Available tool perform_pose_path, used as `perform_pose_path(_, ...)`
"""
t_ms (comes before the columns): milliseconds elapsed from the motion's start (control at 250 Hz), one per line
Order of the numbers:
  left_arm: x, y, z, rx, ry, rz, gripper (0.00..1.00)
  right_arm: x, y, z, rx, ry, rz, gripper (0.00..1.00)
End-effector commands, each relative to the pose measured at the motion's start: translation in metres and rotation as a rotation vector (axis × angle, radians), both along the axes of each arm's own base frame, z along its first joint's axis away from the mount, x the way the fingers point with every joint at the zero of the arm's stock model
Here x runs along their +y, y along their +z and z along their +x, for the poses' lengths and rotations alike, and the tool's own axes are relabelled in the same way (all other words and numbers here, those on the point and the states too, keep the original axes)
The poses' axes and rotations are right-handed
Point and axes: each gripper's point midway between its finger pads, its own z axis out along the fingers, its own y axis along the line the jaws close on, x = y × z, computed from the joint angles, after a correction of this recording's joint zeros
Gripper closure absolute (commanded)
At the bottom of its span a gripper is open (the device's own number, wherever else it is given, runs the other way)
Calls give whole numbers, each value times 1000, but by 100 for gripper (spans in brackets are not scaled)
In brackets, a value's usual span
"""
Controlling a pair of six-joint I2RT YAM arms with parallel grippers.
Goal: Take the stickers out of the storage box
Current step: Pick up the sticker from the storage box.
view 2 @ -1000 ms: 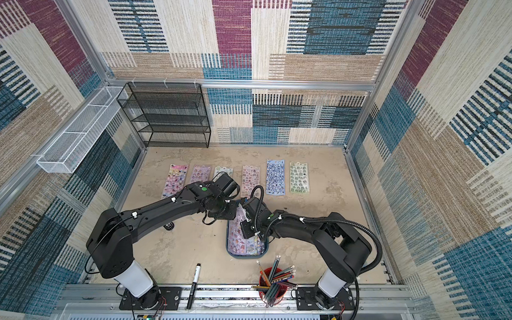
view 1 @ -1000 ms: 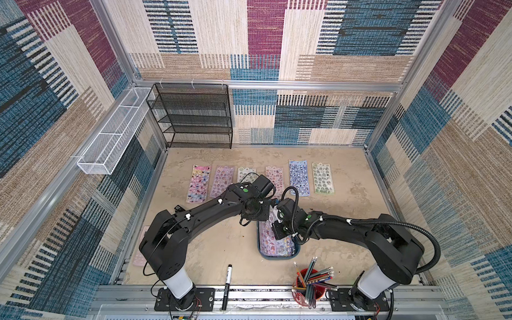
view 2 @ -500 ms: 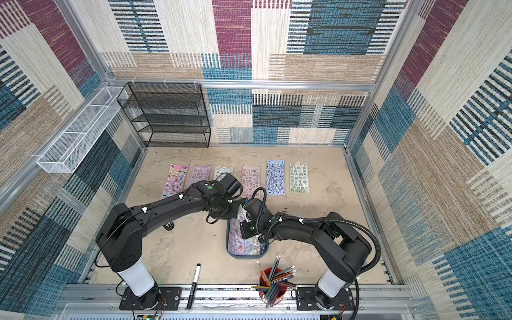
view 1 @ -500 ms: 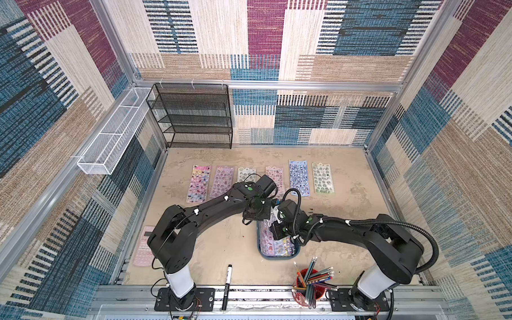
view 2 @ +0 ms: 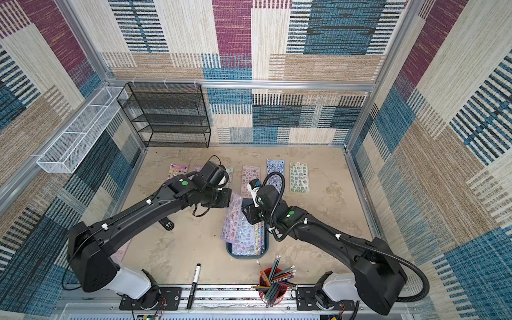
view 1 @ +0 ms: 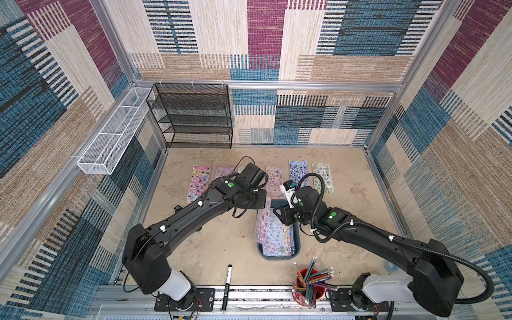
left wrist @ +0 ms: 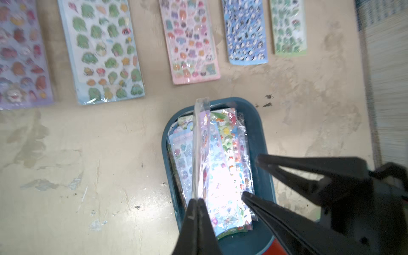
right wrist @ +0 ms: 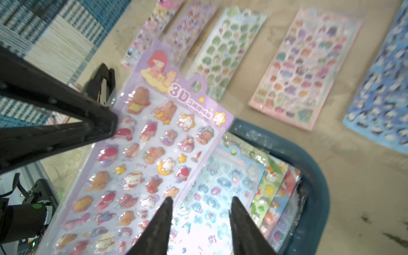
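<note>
Near storage box (view 1: 277, 257), marker (view 1: 228, 280), pencil cup (view 1: 303, 287), right hand (right wrist: 201, 199) above stickers (view 1: 275, 237)

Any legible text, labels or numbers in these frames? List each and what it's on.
"3D": header of the lilac sticker sheet, in the left tool.
Small characters beside it: too blurred.
Headers of sheets in the storage box: blurred, unreadable.
Print on the marker: too small.
</note>
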Motion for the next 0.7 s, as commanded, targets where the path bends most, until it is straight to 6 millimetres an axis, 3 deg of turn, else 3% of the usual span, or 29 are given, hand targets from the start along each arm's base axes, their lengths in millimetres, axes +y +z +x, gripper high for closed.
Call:
perform_pose_path(0,2,42,1,-137,-52,-77,100,-7,23,4,-52,25,11,40)
perform_pose_path(164,12,95,-12,-310,-78,-254,100,-3,75,-2,-139,129,163,13)
perform_pose_path(272,17,115,-23,-389,-88,-377,100,8,113,-20,-192,248,325,5)
perform_pose_path(420,26,130,-32,-425,-87,-461,100,24,137,-41,-175,384,476,9)
perform_pose_path(696,28,144,-33,-429,-87,-542,100,50,107,-64,126,547,699,36)
